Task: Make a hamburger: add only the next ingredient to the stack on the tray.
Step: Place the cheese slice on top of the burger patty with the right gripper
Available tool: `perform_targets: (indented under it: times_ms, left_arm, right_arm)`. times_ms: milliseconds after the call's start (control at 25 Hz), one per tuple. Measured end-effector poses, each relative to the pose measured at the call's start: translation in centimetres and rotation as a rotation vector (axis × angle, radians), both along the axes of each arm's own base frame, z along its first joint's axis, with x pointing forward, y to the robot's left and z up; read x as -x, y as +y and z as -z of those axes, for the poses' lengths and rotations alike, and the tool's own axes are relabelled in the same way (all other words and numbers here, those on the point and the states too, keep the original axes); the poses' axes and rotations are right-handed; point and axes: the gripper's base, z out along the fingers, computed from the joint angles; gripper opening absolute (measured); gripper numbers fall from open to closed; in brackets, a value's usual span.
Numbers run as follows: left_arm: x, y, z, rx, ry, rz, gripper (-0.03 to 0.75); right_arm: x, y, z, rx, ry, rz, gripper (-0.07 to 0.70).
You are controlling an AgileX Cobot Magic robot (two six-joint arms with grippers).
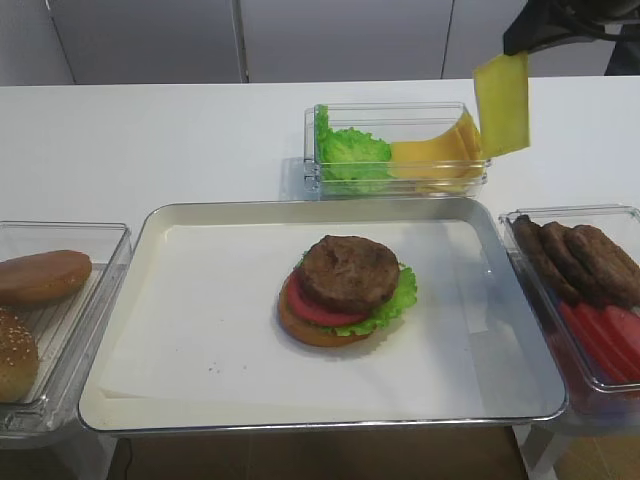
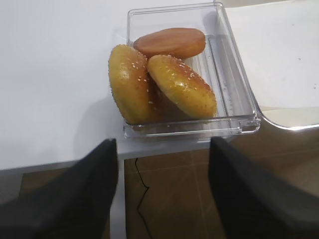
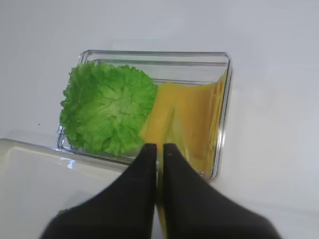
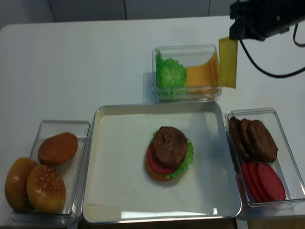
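One slice of yellow cheese [image 1: 501, 104] hangs by its top edge from the right gripper [image 1: 520, 47], whose jaws are pinched tight on it — it dangles above the right end of the clear bin [image 1: 398, 150] that holds the lettuce [image 1: 352, 153] and the remaining cheese, beyond the tray's far edge. The hamburger [image 1: 345, 290] sits a little right of the middle of the tray [image 1: 180, 215], topped by the brown patty and still without cheese. The left gripper [image 2: 162, 196] hovers in front of the bin of buns [image 2: 172, 67] off the tray's left edge, its fingers spread apart and holding nothing.

The grip takes only a narrow strip at the top, so I'd worry that the limp slice could swing or slip out while being carried across — or fold and land skewed, half off the patty.
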Motion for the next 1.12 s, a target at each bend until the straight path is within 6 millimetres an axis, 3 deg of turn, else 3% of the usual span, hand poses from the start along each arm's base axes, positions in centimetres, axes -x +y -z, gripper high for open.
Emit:
perform_targets:
  times_ms: [560, 1120]
  left_arm:
    - [0.0, 0.0, 0.0, 0.000, 0.000, 0.000, 0.428]
    - [0.0, 0.0, 0.0, 0.000, 0.000, 0.000, 0.428]
  right_arm:
    - [0.5, 0.2, -0.2, -0.018, 0.023, -0.023, 0.040]
    - [2.8, 0.5, -2.7, -0.025, -0.004, -0.068, 0.039]
